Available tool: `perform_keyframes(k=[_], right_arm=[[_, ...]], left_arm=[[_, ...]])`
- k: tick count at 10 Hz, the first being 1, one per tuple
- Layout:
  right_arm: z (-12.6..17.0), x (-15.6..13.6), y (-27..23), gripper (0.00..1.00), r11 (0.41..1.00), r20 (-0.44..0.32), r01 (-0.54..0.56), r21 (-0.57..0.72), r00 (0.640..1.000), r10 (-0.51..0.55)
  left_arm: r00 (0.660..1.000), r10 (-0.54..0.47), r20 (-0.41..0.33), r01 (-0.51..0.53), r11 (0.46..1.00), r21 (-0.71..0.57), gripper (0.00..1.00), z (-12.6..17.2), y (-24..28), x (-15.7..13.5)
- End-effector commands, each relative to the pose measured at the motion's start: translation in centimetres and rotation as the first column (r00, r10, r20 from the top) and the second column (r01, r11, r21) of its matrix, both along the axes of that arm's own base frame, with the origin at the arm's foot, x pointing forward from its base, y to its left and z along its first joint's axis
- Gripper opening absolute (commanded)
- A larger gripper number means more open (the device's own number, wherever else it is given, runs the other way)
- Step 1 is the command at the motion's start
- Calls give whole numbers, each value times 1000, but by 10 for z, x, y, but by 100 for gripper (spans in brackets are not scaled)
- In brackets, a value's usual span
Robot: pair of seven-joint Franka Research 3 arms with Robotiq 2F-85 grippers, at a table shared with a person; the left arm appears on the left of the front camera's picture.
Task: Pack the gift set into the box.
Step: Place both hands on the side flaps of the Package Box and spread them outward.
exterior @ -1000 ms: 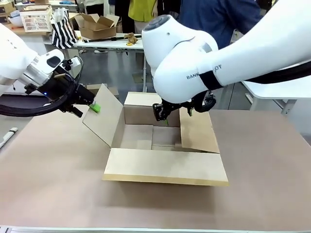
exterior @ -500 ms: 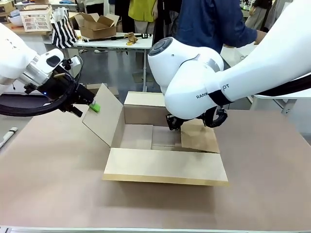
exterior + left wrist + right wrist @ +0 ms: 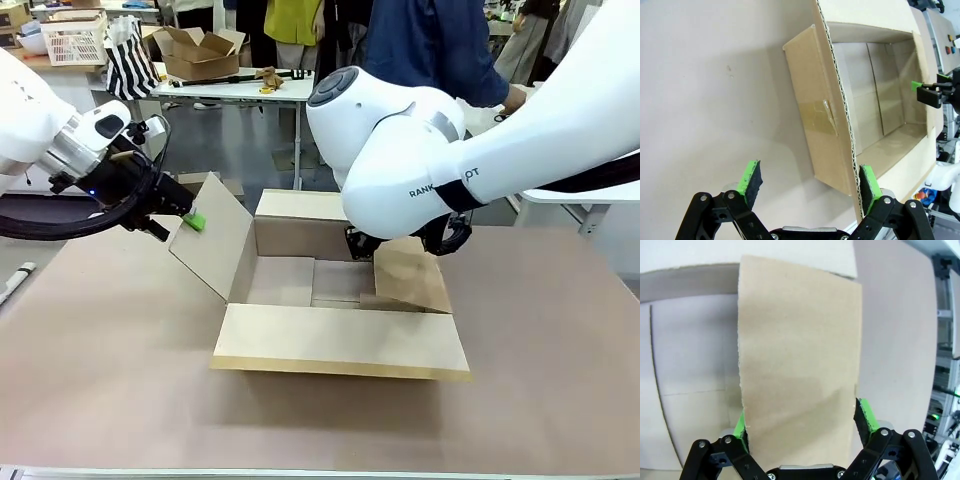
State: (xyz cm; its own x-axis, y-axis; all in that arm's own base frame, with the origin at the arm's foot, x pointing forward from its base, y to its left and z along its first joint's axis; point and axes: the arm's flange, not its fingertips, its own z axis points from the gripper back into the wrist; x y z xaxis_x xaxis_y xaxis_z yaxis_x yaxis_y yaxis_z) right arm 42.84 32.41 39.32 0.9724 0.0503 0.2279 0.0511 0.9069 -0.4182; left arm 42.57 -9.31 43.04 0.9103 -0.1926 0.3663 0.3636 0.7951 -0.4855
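Two grippers are at the box (image 3: 335,345), one at each side flap, and both have their fingers spread wide. The box is a brown cardboard carton standing open on the table (image 3: 110,380), with its near flap folded out flat. The left gripper (image 3: 178,225) is at the outer side of the left flap (image 3: 215,240), which leans outward. In the front view one green pad (image 3: 195,221) touches the upper edge of this flap. In the left wrist view the corrugated edge of the flap runs just inside one pad (image 3: 866,182), touching it or nearly so. The opposite pad (image 3: 751,179) is well apart from the cardboard, above the bare table, so this gripper has no hold on anything. Ahead of its fingertips lies the open inside of the box, and at the far wall a green-tipped finger of the other arm (image 3: 927,92) shows. The right gripper (image 3: 802,422) is at the right flap (image 3: 800,355), which reaches down between its two fingers almost to the palm. The flap fills the whole gap from one pad (image 3: 740,427) to the other (image 3: 865,416). I cannot tell if the pads press on its edges. In the front view this gripper is mostly hidden behind the big white joint of the right arm (image 3: 400,150).
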Motion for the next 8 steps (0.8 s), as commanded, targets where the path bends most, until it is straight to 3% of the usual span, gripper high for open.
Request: perform_keyframes(k=[1, 8], right_arm=[[15, 3, -11, 100, 999, 38, 6, -38, 999, -5], [88, -7, -58, 100, 998, -42, 49, -33, 998, -50]], left_arm=[[1000, 9, -7, -9, 1000, 16, 100, 4, 0, 0], [1000, 9, -7, -9, 1000, 16, 100, 4, 0, 0]])
